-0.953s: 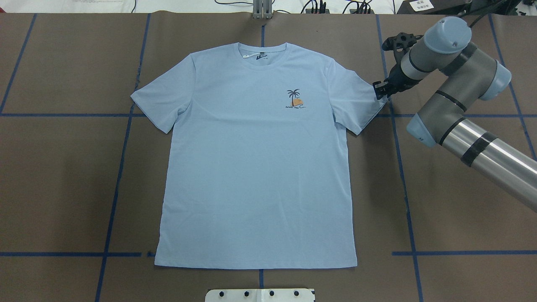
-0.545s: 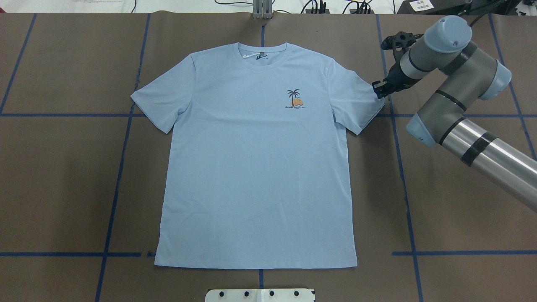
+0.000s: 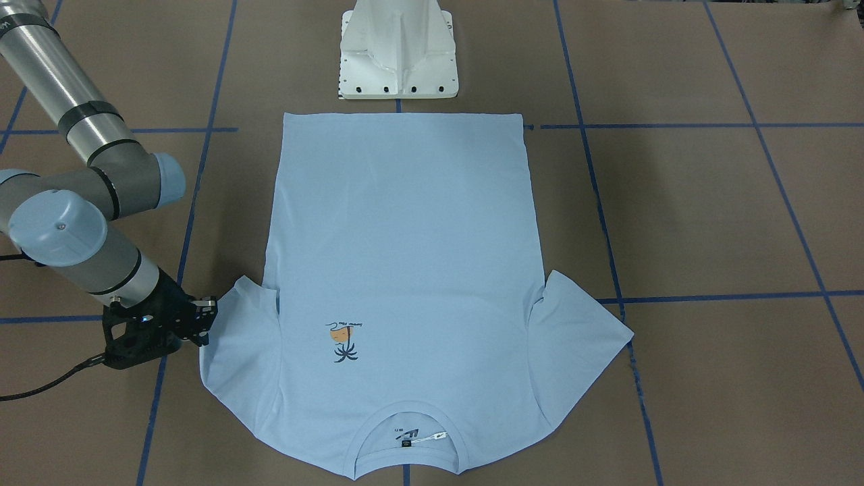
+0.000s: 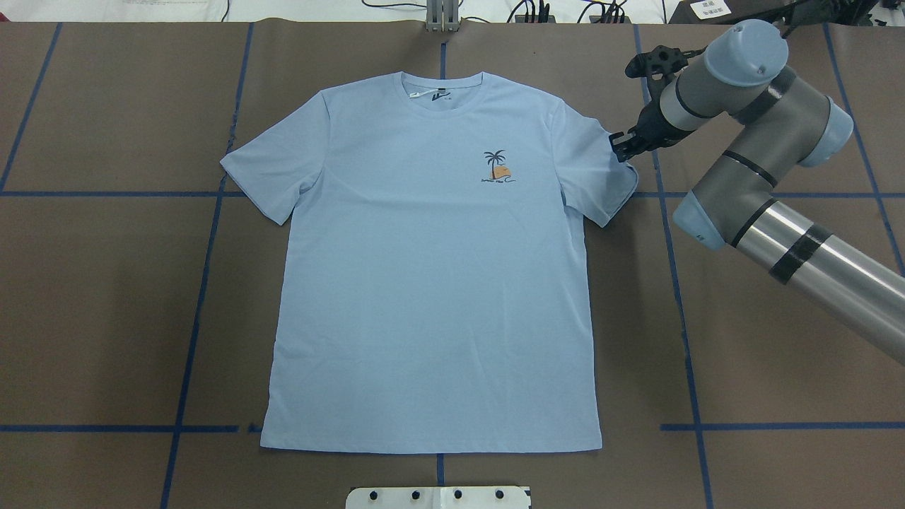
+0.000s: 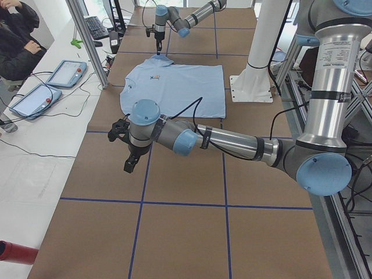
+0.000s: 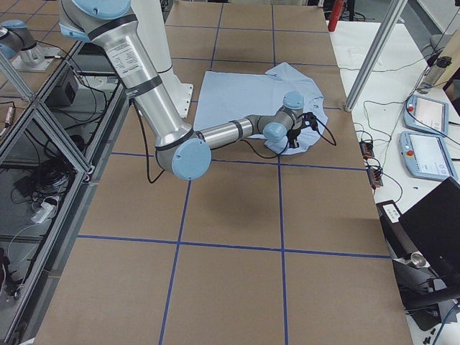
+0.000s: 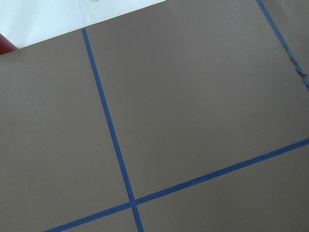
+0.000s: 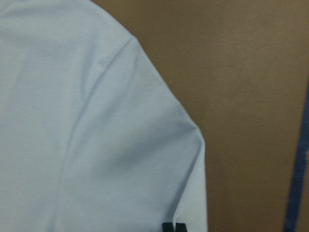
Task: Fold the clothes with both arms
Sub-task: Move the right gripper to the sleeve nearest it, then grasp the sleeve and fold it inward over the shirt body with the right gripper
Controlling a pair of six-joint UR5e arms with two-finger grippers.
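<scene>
At robot's-right sleeve corner, black two-finger right gripper (image 4: pixel 621 150) is pinching shut on the light blue short-sleeved T-shirt (image 4: pixel 431 297) lying flat on brown table (image 4: pixel 106 318). Bite is looking shallow: hem could slip, or drag the body askew. Well aside, left gripper (image 5: pixel 129 163) is hovering off-cloth, aperture unreadable.

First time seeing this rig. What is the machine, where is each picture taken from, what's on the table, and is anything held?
The machine is two jointed robot arms, each ending in a two-finger gripper. Two pictures look down on the table, one from behind the robot, one facing it; two look along it from its ends; two come from wrist cameras. A light blue T-shirt lies flat, front up, on the brown surface marked with blue tape lines. The right gripper appears closed on the edge of one sleeve, which is slightly bunched. The left gripper hovers over bare table, away from the shirt; whether it is open cannot be told.
</scene>
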